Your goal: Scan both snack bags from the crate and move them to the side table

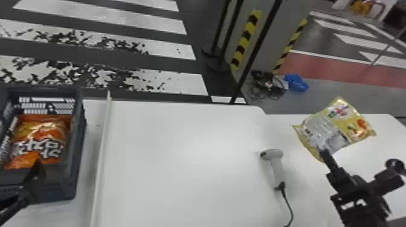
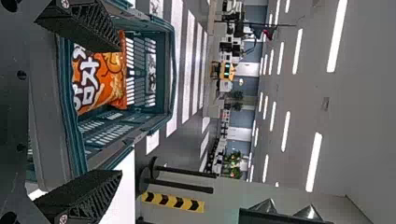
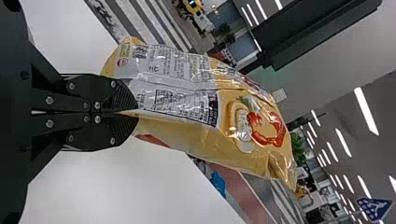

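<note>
In the head view my right gripper (image 1: 324, 152) holds the yellow snack bag (image 1: 338, 126) by one edge above the right-hand side table (image 1: 383, 120). The right wrist view has the right gripper (image 3: 135, 113) shut on a seam of the yellow bag (image 3: 187, 100). At the far left, the orange snack bag (image 1: 39, 139) lies inside the dark crate (image 1: 79, 145), with my left gripper (image 1: 33, 178) over its near side. Seen from the left wrist, the left gripper (image 2: 100, 112) stands open, the orange bag (image 2: 105, 79) in the crate (image 2: 170, 79) beyond its fingers. A grey scanner (image 1: 276, 166) rests between the arms.
The white main table (image 1: 181, 163) carries a raised pale strip (image 1: 102, 157) beside the crate. The scanner's black cable (image 1: 290, 208) runs to the near edge. Beyond the tables stand black posts and a panel with hazard tape (image 1: 247, 39).
</note>
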### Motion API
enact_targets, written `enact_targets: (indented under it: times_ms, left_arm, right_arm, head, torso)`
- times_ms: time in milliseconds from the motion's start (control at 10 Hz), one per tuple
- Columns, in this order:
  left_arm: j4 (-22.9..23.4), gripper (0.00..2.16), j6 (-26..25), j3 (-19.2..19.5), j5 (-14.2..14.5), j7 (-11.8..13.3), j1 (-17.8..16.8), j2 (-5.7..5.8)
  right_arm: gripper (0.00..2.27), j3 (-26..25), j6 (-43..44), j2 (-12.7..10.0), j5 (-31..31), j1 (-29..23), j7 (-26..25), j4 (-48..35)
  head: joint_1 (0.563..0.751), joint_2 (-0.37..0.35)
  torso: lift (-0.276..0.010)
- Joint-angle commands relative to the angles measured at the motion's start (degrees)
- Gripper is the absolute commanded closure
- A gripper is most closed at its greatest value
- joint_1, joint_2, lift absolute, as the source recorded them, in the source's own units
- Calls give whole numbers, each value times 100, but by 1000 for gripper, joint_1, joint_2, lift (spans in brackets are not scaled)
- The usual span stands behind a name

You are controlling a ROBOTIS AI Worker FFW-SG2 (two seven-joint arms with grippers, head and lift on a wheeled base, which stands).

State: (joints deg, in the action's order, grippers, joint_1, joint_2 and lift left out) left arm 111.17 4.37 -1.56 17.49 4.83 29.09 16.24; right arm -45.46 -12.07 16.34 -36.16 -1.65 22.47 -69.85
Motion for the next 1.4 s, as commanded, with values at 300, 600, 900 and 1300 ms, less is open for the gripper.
enact_targets:
  times_ms: [300,600,900,1300]
  left_arm:
    - [98,66,42,15,35,9,18,63]
    - [160,70,59,15,70,9,44,107]
    - [256,70,77,50,70,9,105,107]
    - [300,70,94,59,70,9,141,54]
  right_arm:
    - [1659,169,578,432,-5,578,-23,1307]
    - [66,309,772,643,22,842,-226,1817]
    - [33,344,1088,397,-224,429,-199,1193]
    - [46,1487,1193,-465,435,-696,-401,-1356]
  head:
    - [695,-350]
    - [695,-350]
    - [695,-350]
    - [695,-350]
  torso:
    - [-99]
    - [-99]
    - [-99]
    - [-99]
